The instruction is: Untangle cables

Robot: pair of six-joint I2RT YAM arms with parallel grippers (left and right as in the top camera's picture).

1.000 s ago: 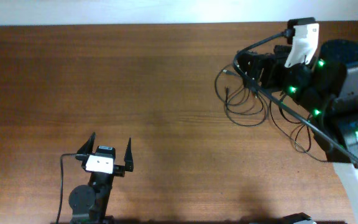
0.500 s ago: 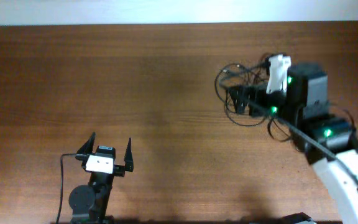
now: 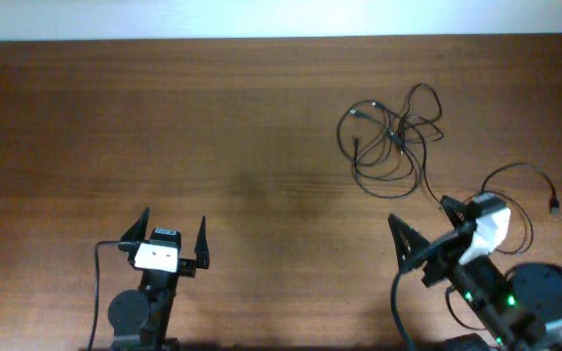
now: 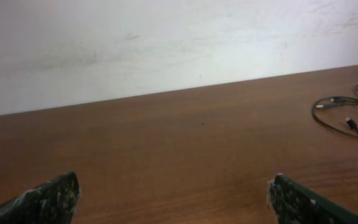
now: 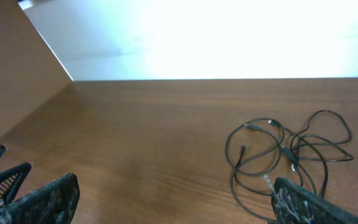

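The cables [image 3: 393,141] lie knotted at the table's [image 3: 213,117] far right; your left pincer [image 3: 174,239] and right pincer [image 3: 420,216] hang open, empty. Pinch several strands together and you'll likely tighten the knot.

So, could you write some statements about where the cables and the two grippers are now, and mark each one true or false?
1. The cables lie in a tangled bundle on the table. True.
2. The right gripper is shut on a cable. False: it is open, holds nothing, and is apart from the bundle, nearer the front edge.
3. The left gripper is open and empty. True.
4. The bundle lies between the left gripper's fingers. False: it lies far off, on the right half of the table toward the far edge.
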